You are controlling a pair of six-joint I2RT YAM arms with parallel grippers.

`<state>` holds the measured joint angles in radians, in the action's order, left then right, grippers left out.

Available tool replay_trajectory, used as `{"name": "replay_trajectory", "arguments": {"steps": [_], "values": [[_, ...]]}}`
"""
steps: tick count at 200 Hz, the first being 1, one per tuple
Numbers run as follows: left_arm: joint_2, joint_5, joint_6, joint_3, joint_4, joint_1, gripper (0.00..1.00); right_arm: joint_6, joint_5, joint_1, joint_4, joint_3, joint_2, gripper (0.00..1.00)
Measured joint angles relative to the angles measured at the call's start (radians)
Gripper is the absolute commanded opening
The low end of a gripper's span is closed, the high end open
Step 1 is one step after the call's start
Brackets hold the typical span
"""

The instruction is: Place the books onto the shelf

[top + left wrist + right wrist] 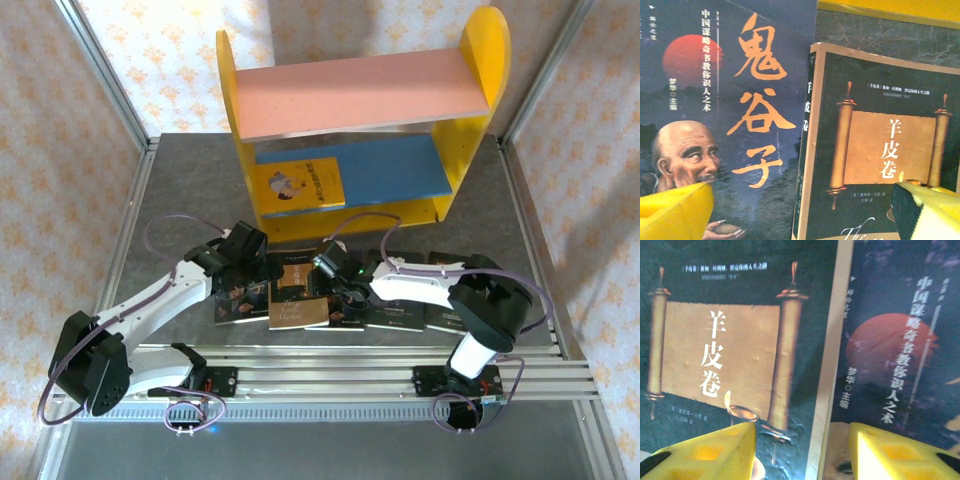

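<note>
From above, the shelf [487,50] stands at the back of the bench [190,180], a yellow book [297,183] lying on its blue board [400,170]. The other books [395,312] lie in a row before it, under my left hand [243,252] and right hand [340,278]. Left wrist: fingers spread, released, above the bald-man book [740,100] and scroll book [880,150]. Right wrist: also released, over the scroll book

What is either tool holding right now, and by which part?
Nothing is held. The left tool and the right tool are both open over the books, which lie flat on the table.
</note>
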<state>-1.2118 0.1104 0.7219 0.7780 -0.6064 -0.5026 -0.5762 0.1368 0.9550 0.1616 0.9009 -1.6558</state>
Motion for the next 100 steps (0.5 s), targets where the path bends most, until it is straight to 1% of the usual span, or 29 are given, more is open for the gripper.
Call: {"name": "replay_trajectory", "arguments": {"steps": [31, 56, 84, 100], "values": [[-0.008, 0.03, 0.009, -0.016, 0.037, -0.002, 0.93, 0.001, 0.01, 0.0, -0.058, -0.029, -0.011, 0.44], [-0.035, 0.061, 0.007, -0.046, 0.066, -0.002, 0.92, 0.006, 0.01, 0.0, -0.08, -0.036, -0.011, 0.35], [-0.09, 0.109, 0.007, -0.062, 0.103, -0.008, 0.91, 0.008, 0.01, 0.0, -0.116, -0.037, -0.025, 0.31], [-0.118, 0.133, 0.006, -0.062, 0.125, -0.018, 0.91, 0.005, 0.009, 0.0, -0.139, -0.041, -0.03, 0.26]]}}
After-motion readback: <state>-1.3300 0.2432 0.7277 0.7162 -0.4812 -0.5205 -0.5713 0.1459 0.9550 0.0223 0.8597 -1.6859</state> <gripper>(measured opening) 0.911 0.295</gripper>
